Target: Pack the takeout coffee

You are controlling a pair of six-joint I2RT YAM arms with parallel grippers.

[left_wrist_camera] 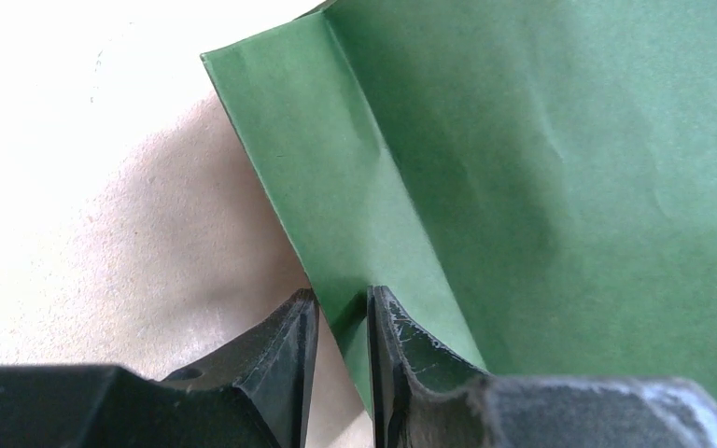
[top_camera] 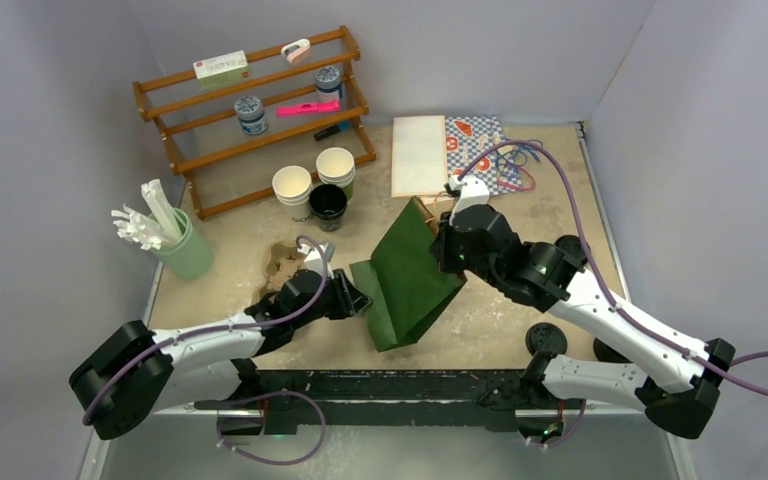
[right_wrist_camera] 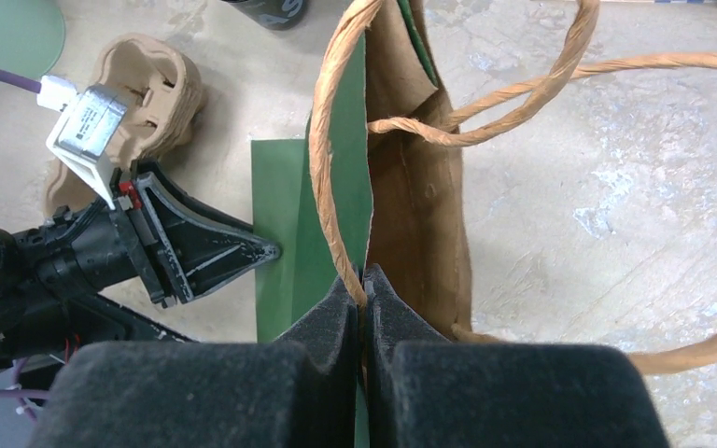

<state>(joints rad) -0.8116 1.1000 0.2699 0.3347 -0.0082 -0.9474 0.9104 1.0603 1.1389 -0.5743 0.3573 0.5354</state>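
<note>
While the right arm holds the green paper bag [top_camera: 405, 280] at desk [top_camera: 500, 322] centre, nothing is packed yet: right end effector [right_wrist_camera: 366, 278] pinches its rim, left end effector [left_wrist_camera: 343, 299] is partly open around the bottom fold. Judging the black round at 5 o'clock is a loose cup lid, outside the bag; loading remains.

Both arms are being extended inward from the table [top_camera: 495, 322]'s near edge. The left end effector [left_wrist_camera: 343, 297] is being held partly open at the green bag [top_camera: 405, 280]'s fold, and the right end effector [right_wrist_camera: 362, 280] is being clamped on its rim.
</note>
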